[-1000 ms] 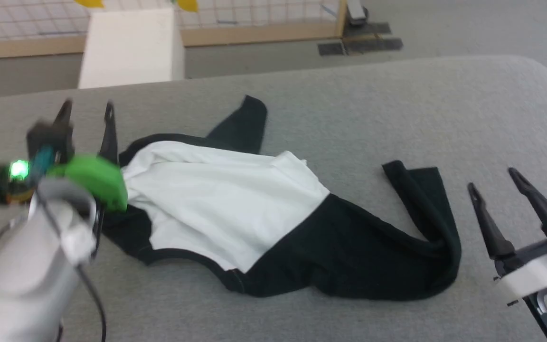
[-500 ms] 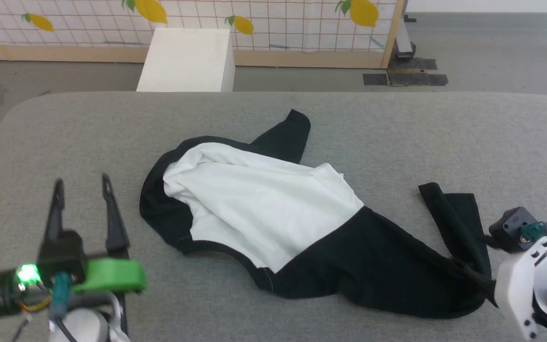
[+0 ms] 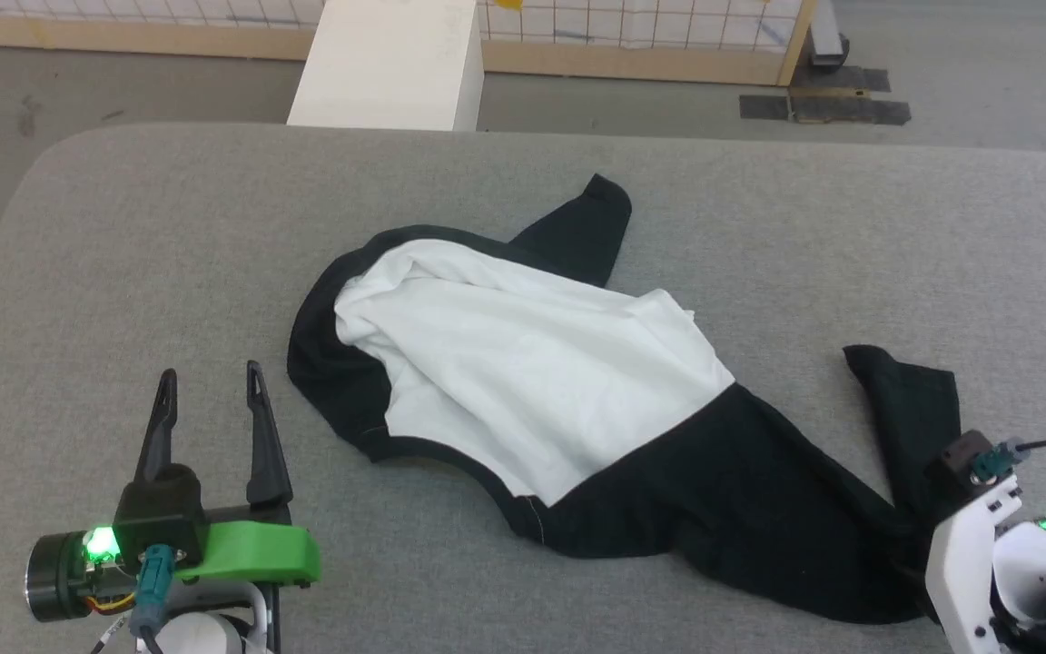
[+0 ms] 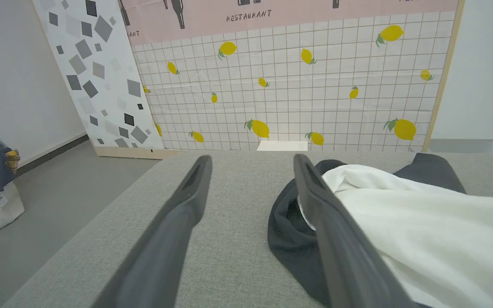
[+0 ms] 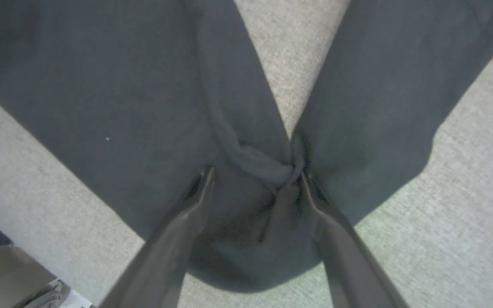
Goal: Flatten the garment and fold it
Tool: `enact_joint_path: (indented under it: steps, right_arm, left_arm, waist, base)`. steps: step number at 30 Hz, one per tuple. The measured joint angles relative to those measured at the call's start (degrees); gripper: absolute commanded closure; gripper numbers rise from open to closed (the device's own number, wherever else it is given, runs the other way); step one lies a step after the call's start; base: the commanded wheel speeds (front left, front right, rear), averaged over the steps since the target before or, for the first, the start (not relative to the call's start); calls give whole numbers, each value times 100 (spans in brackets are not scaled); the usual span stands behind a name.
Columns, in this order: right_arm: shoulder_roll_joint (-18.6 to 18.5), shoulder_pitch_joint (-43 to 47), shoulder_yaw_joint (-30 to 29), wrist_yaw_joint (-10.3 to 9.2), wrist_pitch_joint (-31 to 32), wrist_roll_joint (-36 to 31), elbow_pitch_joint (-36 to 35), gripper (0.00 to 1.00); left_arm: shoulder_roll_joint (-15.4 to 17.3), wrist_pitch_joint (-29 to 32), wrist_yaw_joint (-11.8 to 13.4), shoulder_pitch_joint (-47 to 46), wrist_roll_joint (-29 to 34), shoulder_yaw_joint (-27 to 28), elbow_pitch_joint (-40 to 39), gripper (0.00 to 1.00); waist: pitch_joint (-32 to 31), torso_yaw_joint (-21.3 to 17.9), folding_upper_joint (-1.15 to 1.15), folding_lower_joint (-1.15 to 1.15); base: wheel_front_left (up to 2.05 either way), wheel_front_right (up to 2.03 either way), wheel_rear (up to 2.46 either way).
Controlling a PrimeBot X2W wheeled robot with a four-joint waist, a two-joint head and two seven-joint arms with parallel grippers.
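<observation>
Right wrist view: right hand (image 5: 255,176) open over the garment (image 5: 101,85), straddling a twisted sleeve; head view: left hand (image 3: 211,381) open.

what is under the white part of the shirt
Black cloth of the same shirt sticks out along its left and near edges, lying on the grey table. How that cloth lies beneath the white is covered.

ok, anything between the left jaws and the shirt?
Nothing. Head view: a bare strip of grey pad lies between the left gripper, jaws open, and the black edge of the shirt; no contact.
</observation>
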Motion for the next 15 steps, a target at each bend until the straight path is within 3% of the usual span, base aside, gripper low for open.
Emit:
enact_joint_path:
  steps: [1, 2, 3, 8, 13, 15]
  right_arm:
    - [1, -87, 80, 0, -83, 14, 58, 0]
    - [2, -155, 143, 0, -166, 48, 82, 55]
    - [-3, -224, 202, 0, -291, 107, 103, 100]
    - [-322, -426, 238, 4, -873, 261, 269, 100]
    - [-932, -781, 27, 4, -931, 477, 548, 100]
    - [-1006, -984, -26, 4, -826, 603, 811, 100]
  left_arm:
    - [-33, 0, -38, 0, 53, 26, 18, 0]
    - [-54, 0, -73, 0, 103, 57, 31, 0]
    - [-86, 0, -97, 1, 141, 108, 53, 0]
    - [-174, 0, -280, -1, 238, 248, 162, 0]
    - [-223, 0, -449, -31, 293, 334, 211, 0]
    - [-259, 0, -492, -55, 310, 354, 219, 0]
  waist:
    - [29, 12, 0, 0]
    - [48, 17, 0, 0]
    - [60, 13, 0, 0]
    - [-43, -30, 0, 0]
    - [-142, -21, 0, 0]
    - [-135, -10, 0, 0]
  base:
    - [0, 0, 0]
    - [0, 0, 0]
    - [0, 0, 0]
    - [0, 0, 0]
    - [0, 0, 0]
    - [0, 0, 0]
